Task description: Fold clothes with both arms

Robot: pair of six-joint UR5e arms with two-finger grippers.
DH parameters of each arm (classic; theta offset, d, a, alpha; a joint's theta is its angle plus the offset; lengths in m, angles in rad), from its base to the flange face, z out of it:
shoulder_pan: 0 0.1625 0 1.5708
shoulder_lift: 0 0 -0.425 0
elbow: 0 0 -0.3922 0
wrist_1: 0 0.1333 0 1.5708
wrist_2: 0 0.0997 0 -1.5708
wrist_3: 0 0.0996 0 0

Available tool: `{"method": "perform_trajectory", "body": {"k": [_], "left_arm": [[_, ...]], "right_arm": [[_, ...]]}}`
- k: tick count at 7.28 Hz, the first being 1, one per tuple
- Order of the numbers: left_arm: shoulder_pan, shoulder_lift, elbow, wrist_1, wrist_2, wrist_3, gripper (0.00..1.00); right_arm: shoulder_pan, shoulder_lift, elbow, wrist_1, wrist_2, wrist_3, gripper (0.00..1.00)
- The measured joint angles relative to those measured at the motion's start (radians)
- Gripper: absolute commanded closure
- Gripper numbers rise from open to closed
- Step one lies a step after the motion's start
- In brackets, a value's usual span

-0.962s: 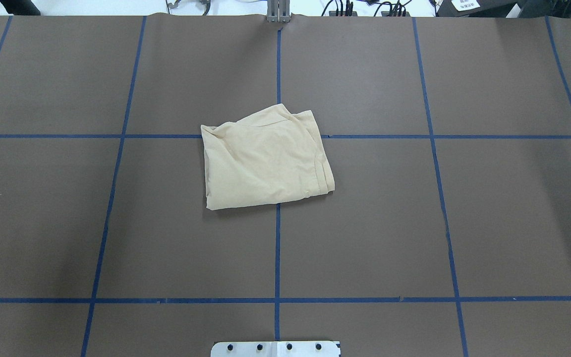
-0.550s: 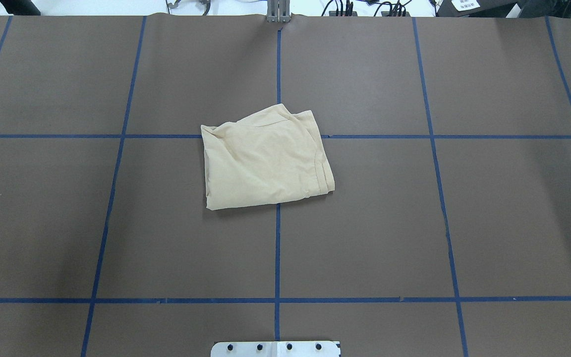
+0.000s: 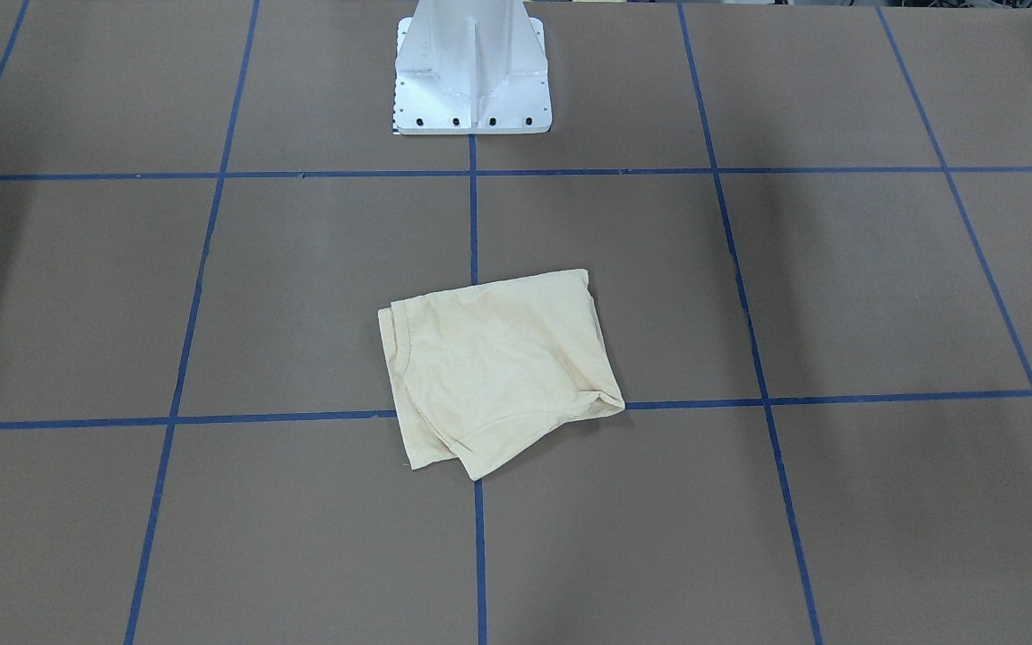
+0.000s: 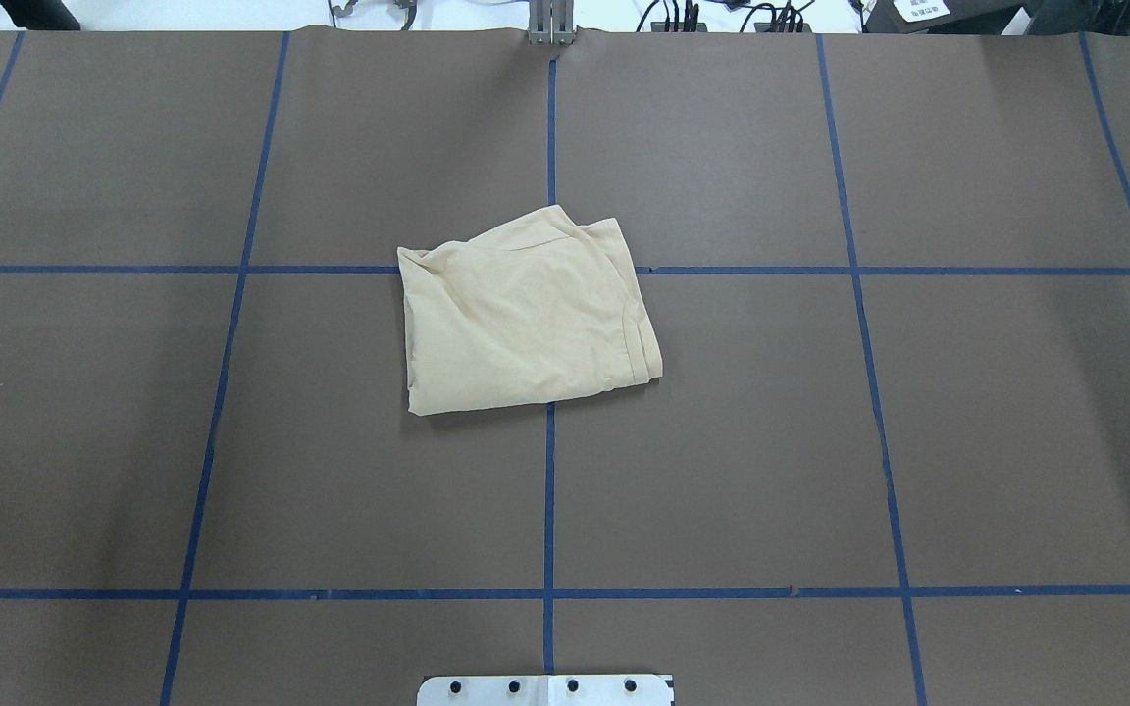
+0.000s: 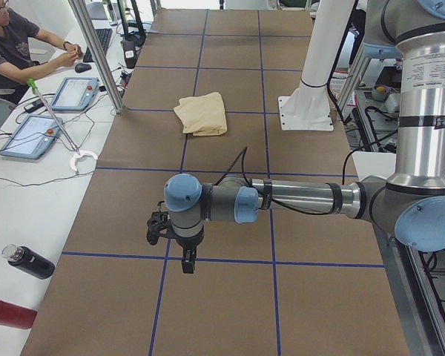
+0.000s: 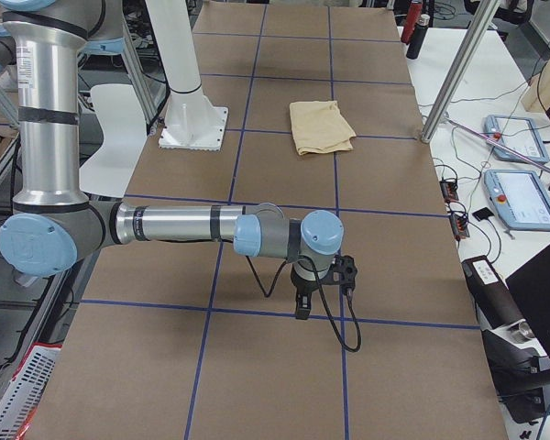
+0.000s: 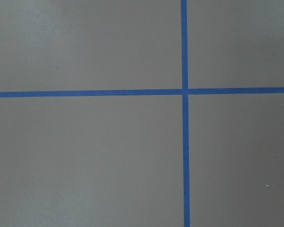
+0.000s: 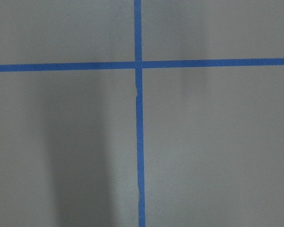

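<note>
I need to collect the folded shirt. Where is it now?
The shirt lies mid-table in the overhead view, covering a crossing of the blue tape, beyond the white pedestal base.

No legible text or numbers.

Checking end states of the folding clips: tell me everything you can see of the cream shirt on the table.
The T-shirt is pale cream-yellow, thin cloth, folded into a slightly skewed rectangle of several layers. Stacked hems show along the edge on the robot's right; a lower layer peeks out at the far side. Lightly wrinkled, no print showing. It lies flat on the table over a crossing of blue tape lines; nothing else touches it.
</note>
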Motion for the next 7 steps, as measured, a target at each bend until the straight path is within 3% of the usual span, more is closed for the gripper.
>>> {"method": "perform_trajectory", "body": {"k": [7], "left_arm": [[0.009, 0.001, 0.024, -0.037, -0.003, -0.007, 0.01]], "right_arm": [[0.001, 0.001, 0.001, 0.001, 0.000, -0.001, 0.00]]}}
